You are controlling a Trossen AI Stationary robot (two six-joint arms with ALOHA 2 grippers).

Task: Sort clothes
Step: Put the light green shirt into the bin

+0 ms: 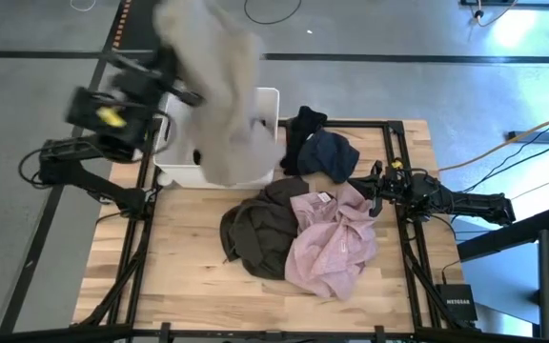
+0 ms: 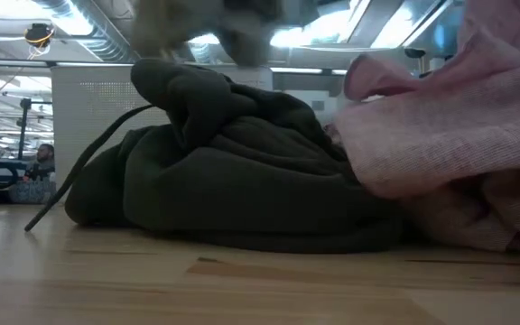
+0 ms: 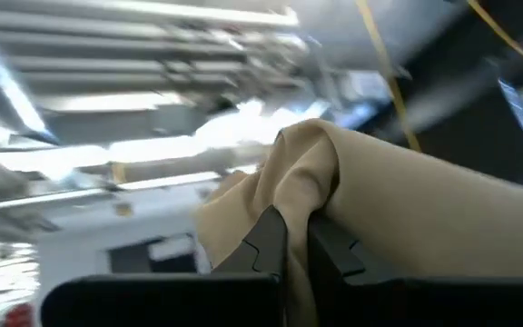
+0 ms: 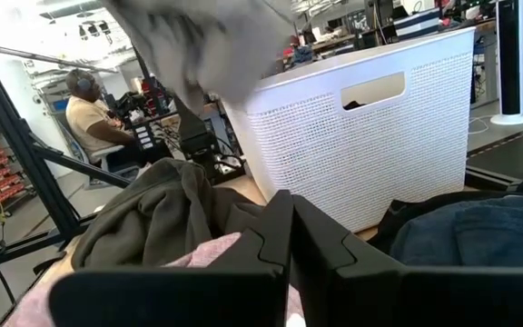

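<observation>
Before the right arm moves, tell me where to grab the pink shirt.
Take the pink shirt at the raised, crumpled fold on its upper right edge, nearest the right gripper, coming down from above. The fabric bunches up there, so the jaws can pinch a ridge, and that edge lies clear of the olive garment it overlaps on the left.

The wooden table (image 1: 179, 276) carries the olive garment (image 1: 260, 233) at centre, pink garment (image 1: 332, 238) at four o'clock, navy garment (image 1: 327, 152) and black garment (image 1: 303, 124) at one, white tub (image 1: 267, 100) at eleven.
</observation>
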